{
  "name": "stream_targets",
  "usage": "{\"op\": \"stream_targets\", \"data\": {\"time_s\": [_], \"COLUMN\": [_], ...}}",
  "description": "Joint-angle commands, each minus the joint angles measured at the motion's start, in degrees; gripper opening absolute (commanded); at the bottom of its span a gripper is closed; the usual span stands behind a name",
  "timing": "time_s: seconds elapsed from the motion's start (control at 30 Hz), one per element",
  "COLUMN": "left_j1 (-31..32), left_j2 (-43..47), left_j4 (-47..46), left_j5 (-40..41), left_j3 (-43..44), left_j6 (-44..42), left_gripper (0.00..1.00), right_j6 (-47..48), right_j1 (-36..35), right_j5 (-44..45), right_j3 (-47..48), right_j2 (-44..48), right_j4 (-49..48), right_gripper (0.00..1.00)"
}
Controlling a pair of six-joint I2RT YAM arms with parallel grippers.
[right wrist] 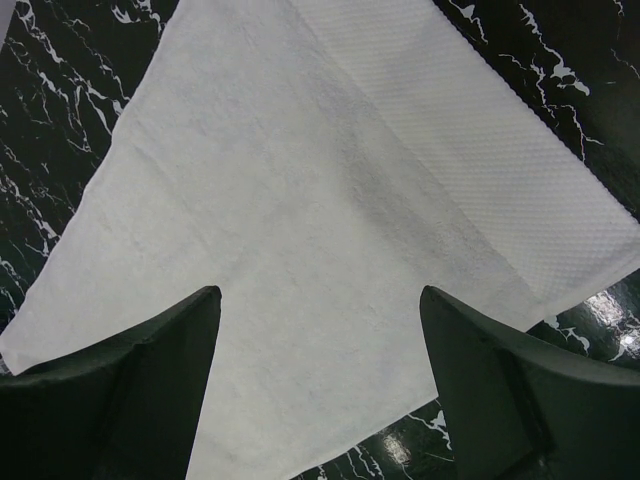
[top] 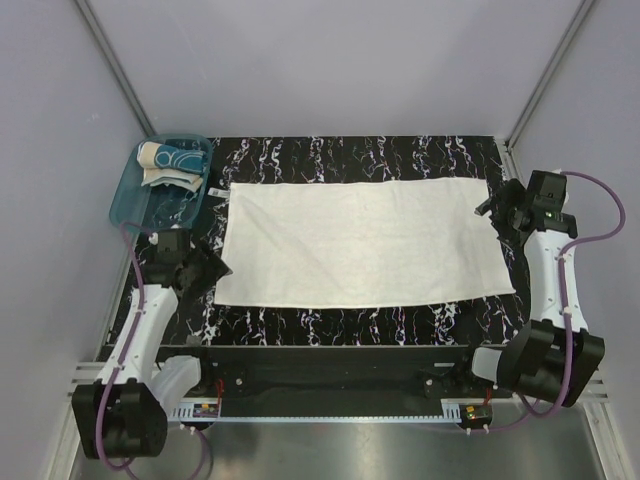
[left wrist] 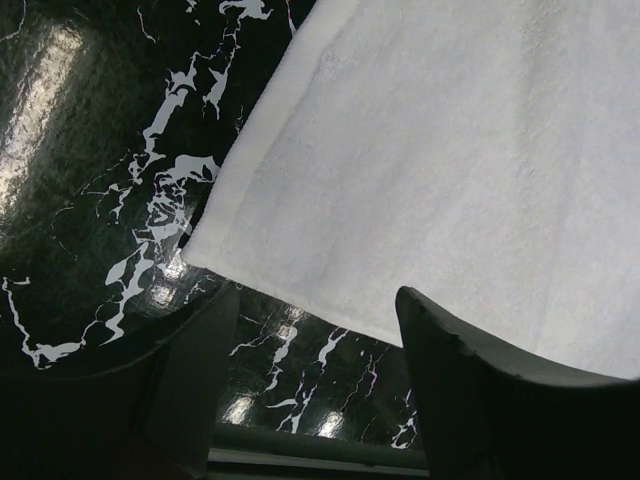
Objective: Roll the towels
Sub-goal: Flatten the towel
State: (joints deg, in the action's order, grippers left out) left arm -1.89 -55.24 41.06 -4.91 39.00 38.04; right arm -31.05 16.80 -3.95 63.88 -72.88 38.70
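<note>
The left pincer (left wrist: 315,300) fills the bottom of its own wrist view. Its two dark fingers stand apart with nothing between them, poised over the near left corner of the white towel (left wrist: 450,150). The right pincer (right wrist: 320,295) is likewise released and empty. Its fingers are spread above the towel's right-hand end, where a band of waffle weave runs along the hem.

From above, the white towel (top: 360,240) lies spread flat in a wide rectangle on the black marbled table (top: 330,155), with no turn of a roll begun. The patterned towel (top: 170,160) sits bunched in a teal tub (top: 150,205) just beyond the white towel's far left corner. The left pincer (top: 205,268) is beside the white towel's near left corner, and the right pincer (top: 495,212) is at its right edge, toward the far side.

By the look of it, the task is at its very start: the first towel is laid out and the arms are placing themselves for a first hold. The next move probably calls for the left pincer to drop onto that corner and pinch the hem. Since the cloth lies flat on a hard top, one finger likely has to work under the edge. The patterned towel has not yet been taken from the tub.
</note>
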Motion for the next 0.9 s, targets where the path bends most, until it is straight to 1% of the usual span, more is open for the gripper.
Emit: {"op": "stream_targets", "data": {"time_s": [0.0,0.07,0.23,0.3,0.37,0.43,0.5,0.7,0.77,0.83,0.87], "left_j1": [-0.31,-0.31,-0.22,-0.39,-0.39,-0.31,-0.39,-0.39,-0.39,-0.39,-0.31], "left_j2": [3.56,4.7,2.43,1.11,-2.14,-4.07,-4.17,-5.31,-5.84,-6.63,-6.98], "left_j4": [-2.82,-3.78,-4.4,-6.24,-8.35,-11.33,-13.36,-14.6,-15.13,-16.44,-17.14], "left_j5": [1.92,3.23,7.71,8.86,9.56,9.04,8.6,11.76,11.85,11.24,10.89], "left_j3": [-2.79,-4.72,-7.0,-8.67,-10.95,-12.45,-14.56,-14.75,-14.83,-15.18,-15.36], "left_j6": [4.58,6.16,8.35,8.8,8.98,9.24,9.33,8.1,8.1,8.19,8.1], "left_gripper": [0.65,0.63,0.66,0.61,0.58,0.57,0.57,0.57,0.55,0.48,0.42], "right_j6": [0.64,0.29,0.37,0.37,0.55,0.9,1.08,1.08,1.08,1.16,1.34], "right_j1": [-0.36,-0.36,-0.36,-0.36,-0.36,-0.36,-0.36,-0.36,-0.36,-0.36,-0.36], "right_j5": [-0.62,-1.15,-2.3,-2.21,-2.3,-2.3,-2.3,-2.65,-2.56,-2.47,-2.21], "right_j3": [0.55,0.72,1.69,1.43,1.25,1.25,1.51,1.95,1.95,1.95,1.87], "right_j2": [3.09,3.01,2.13,1.96,1.69,1.25,0.46,-1.21,-1.56,-1.65,-1.74], "right_j4": [0.33,0.24,0.85,0.51,0.41,0.24,0.24,-0.2,-0.29,-0.29,-0.12], "right_gripper": [0.87,0.88,0.88,0.88,0.88,0.88,0.88,0.87,0.88,0.88,0.87]}}
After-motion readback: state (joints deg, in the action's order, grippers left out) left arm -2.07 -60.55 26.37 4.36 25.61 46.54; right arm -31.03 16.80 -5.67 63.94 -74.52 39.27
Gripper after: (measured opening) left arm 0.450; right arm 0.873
